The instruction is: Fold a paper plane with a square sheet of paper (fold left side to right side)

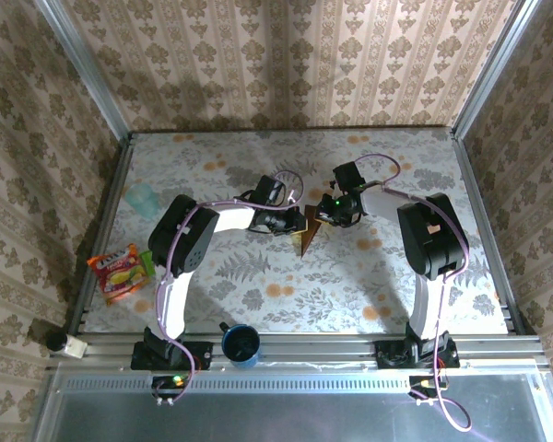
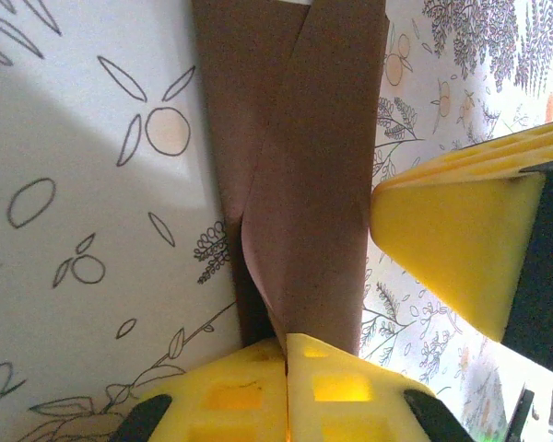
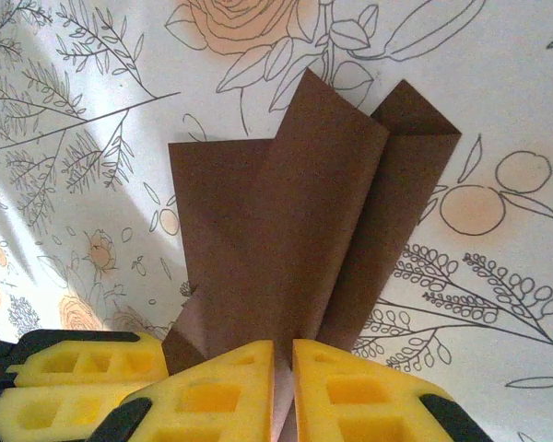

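The left gripper [image 2: 286, 354] had its yellow pads pressed together on one end of the paper plane [image 2: 304, 184], whose dark reddish-brown layers ran straight into the seam between them. The right gripper [image 3: 283, 359] was still partly open around the same folded paper, its overlapping flaps fanning away from the fingertips over the flowered table [image 3: 64, 110]. In the left wrist view one of the right gripper's yellow fingers [image 2: 461, 249] sat just beside the paper's edge. In the right wrist view the left gripper's pads showed at the lower left, close against the fold. From above, the two grippers met near the middle of the table, tips facing each other. The paper plane showed between them as a narrow dark sliver pointing toward the near edge. Well apart from it, a blue cup [image 1: 241, 343] stood at the near rail between the arm bases. An orange snack packet [image 1: 120, 270] lay by the left edge, and a pale green cup [image 1: 143, 198] stood further back on that side.
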### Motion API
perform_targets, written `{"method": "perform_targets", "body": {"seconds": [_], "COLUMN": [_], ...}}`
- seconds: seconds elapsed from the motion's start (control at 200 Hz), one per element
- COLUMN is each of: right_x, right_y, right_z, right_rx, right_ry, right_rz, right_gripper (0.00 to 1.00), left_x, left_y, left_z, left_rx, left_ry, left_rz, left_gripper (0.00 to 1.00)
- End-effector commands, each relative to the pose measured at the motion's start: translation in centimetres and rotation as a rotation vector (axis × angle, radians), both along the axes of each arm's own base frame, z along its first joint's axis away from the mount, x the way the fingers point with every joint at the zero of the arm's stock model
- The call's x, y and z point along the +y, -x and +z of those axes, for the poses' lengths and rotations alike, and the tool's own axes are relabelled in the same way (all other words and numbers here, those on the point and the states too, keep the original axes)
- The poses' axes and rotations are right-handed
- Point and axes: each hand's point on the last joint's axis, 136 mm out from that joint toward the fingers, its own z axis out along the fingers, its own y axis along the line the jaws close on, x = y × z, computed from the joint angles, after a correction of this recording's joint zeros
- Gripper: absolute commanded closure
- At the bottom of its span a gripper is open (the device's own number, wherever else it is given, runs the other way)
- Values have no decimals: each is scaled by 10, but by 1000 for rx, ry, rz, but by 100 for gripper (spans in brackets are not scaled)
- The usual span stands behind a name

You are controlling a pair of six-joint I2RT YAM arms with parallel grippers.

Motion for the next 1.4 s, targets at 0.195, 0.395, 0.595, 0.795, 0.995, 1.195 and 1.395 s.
{"method": "perform_targets", "body": {"seconds": [0.195,0.395,0.595,0.795,0.995,1.195,1.395], "right_x": [10,13,10,21,15,5,0], "right_y": [-13,-16,-14,-19,-13,-4,2], "right_z": [21,12,20,11,-2,-9,-13], "right_rx": [-62,-45,-60,-39,1,23,28], "right_ry": [-51,-45,-32,-46,4,50,65], "right_rz": [3,3,3,21,25,20,7], "right_gripper": [89,91,90,91,91,91,91], "left_x": [34,34,33,34,33,35,36], "left_y": [6,7,6,6,5,3,3], "left_z": [-77,-77,-77,-78,-79,-81,-84], "left_rx": [48,48,47,50,51,54,59], "left_ry": [-219,-219,-219,-222,-224,-232,-238], "left_rz": [51,48,48,46,45,52,55], "left_gripper": [92,93,93,93,92,91,91]}}
